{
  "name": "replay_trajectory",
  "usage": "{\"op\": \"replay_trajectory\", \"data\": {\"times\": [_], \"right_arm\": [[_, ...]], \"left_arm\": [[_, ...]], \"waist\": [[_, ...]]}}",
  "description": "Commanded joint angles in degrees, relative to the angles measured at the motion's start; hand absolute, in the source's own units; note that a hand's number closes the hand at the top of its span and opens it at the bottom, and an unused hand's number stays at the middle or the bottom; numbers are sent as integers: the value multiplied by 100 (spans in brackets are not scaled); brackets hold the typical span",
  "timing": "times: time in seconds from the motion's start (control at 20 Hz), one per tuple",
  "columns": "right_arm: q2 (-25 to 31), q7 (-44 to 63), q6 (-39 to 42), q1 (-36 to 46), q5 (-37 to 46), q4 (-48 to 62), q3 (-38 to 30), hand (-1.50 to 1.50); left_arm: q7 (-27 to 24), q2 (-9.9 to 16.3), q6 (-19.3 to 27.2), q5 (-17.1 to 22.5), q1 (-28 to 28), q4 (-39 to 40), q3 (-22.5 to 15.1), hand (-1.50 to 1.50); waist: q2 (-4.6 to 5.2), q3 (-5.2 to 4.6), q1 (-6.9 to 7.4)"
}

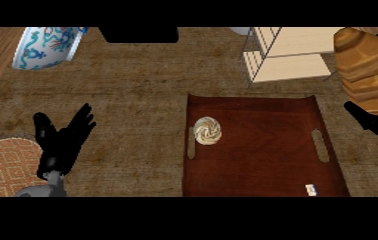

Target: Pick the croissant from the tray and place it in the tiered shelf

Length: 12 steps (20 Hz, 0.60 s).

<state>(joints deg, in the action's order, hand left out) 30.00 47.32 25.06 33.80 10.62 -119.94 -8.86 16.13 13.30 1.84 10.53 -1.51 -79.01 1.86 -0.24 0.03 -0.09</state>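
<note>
The croissant (207, 130) lies near the tray's (273, 174) left edge. The left hand (63, 139) rests open, fingers straight, by the worktop's (133, 84) left edge. Whether the right hand (363, 116) is open cannot be told.

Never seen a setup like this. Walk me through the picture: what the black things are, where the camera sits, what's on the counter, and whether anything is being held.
The camera looks steeply down from the robot's head at a brown counter. The black shape at lower left is its left hand, open and holding nothing. Only a bit of the right hand shows at the right edge, too little to judge. A dark wooden tray carries the croissant, untouched. Behind it stands the pale tiered shelf. A blue-patterned vase sits at upper left.
</note>
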Motion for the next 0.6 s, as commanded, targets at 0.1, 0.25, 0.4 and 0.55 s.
{"op": "replay_trajectory", "data": {"times": [0.1, 0.25, 0.4, 0.55], "right_arm": [[502, 366, 109, 1593, -305, 1392, -456, 150], [689, 344, 118, 1936, -323, 1812, -581, 150], [743, -448, -88, 2199, 149, 2883, -497, 150], [936, -997, -32, 2527, 281, 3651, -479, 150]], "left_arm": [[-128, 45, -216, 18, 21, 246, 83, 0], [-12, 1, -141, -17, 215, -121, 47, 0], [221, -172, -26, -6, -139, 78, 10, 0], [70, -137, -84, -119, -43, 147, -3, 0]], "waist": [[29, -12, 86], [18, -8, 81], [39, -7, 100], [43, -7, 105]]}}
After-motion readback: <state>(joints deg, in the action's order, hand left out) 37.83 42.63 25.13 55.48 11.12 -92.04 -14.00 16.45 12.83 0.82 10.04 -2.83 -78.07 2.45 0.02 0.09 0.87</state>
